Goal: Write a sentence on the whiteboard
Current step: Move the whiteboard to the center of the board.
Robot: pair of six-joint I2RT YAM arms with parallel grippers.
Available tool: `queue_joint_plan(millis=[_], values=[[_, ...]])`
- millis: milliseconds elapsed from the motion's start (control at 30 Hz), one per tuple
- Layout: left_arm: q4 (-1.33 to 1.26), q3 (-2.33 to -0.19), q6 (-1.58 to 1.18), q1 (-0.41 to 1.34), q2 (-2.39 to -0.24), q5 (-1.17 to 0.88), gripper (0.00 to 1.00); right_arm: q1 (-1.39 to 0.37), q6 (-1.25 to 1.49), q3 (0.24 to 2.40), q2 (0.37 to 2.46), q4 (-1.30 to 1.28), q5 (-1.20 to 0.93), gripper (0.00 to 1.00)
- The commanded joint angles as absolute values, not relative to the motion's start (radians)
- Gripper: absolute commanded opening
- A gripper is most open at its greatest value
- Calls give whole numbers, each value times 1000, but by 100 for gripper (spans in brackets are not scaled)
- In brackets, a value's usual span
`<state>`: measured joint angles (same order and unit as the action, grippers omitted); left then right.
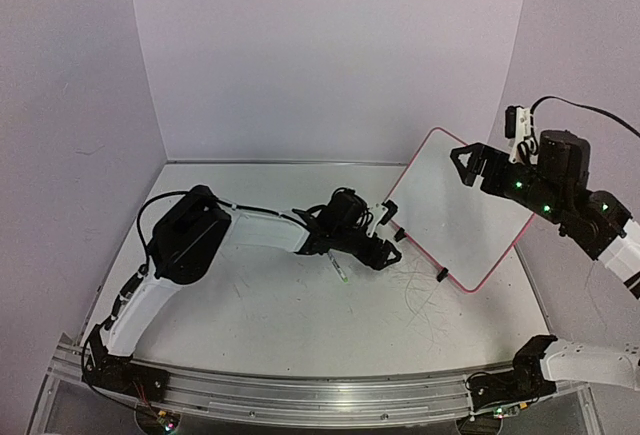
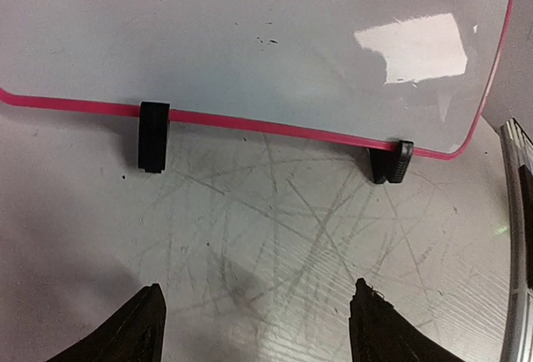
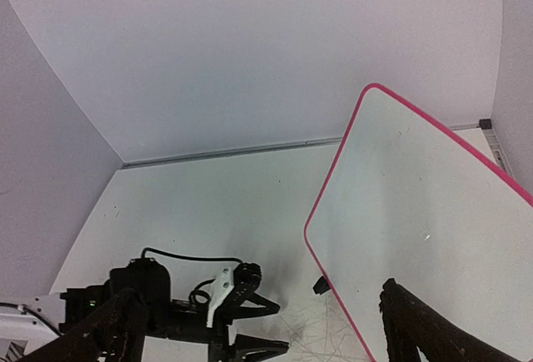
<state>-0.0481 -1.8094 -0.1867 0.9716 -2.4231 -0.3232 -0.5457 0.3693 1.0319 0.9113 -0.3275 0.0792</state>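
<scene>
Progress: no green writing shows on the glossy white, pink-rimmed whiteboard (image 1: 455,215), tilted on the worktop (image 1: 250,305) | left pincer (image 2: 258,291) facing its clip feet — wide open, empty | right pincer (image 1: 462,167) near its top edge — spread, empty | whole sentence yet to write.

Scratched white tabletop (image 2: 275,237); metal rail (image 1: 300,395) along near edge.

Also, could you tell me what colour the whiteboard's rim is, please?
Pink-red, a thin rim round the whiteboard; clearest in the left wrist view.
</scene>
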Motion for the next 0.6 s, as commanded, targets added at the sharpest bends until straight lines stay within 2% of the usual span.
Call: queue_joint_plan(millis=[0,400,567], values=[[-70,-1988,-189,966,-2544,-248,75,-548,395,976,866,-309,118,98],[-70,-2238,-153,966,-2764,-105,59,-547,420,922,751,-348,134,98],[-84,-2297,-170,970,-2800,-141,51,-547,405,922,732,-355,150,98]])
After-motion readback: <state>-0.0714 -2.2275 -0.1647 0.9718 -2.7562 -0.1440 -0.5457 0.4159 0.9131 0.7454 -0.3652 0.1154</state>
